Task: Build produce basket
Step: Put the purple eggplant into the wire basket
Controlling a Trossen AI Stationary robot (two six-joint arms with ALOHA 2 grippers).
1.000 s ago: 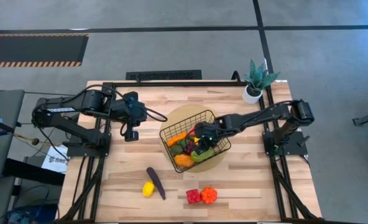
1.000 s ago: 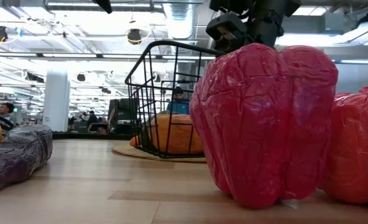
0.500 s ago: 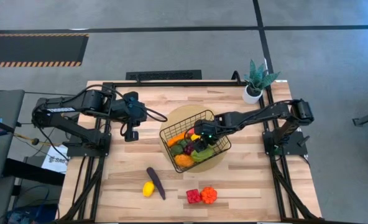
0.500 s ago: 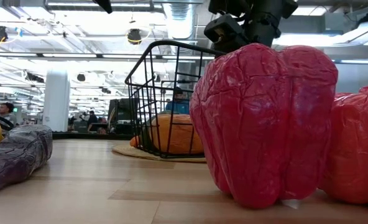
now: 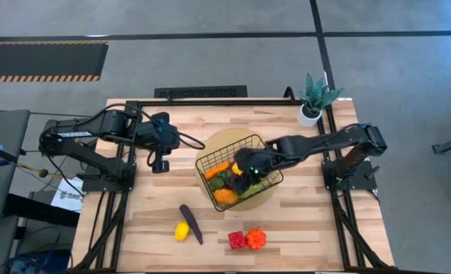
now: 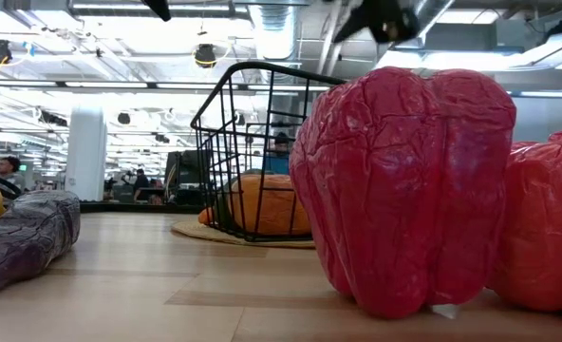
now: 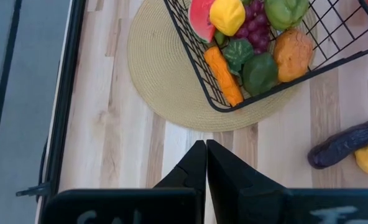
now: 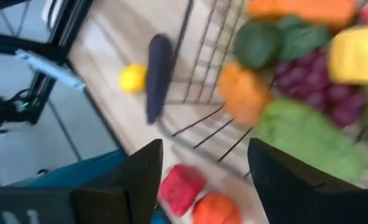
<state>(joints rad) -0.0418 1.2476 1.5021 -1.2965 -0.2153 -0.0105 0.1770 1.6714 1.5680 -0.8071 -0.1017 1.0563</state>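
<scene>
Right jaws (image 5: 244, 169): apart, empty, over basket (image 5: 210, 161) | produce (image 5: 225, 195): beneath | left jaws (image 7: 206, 163): together, beside mat (image 7: 165, 81)

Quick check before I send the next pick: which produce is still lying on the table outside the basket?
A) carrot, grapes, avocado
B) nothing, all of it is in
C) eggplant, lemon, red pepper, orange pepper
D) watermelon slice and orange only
C: the high view shows the eggplant, lemon, red pepper and orange pepper on bare wood, apart from the basket.
</scene>
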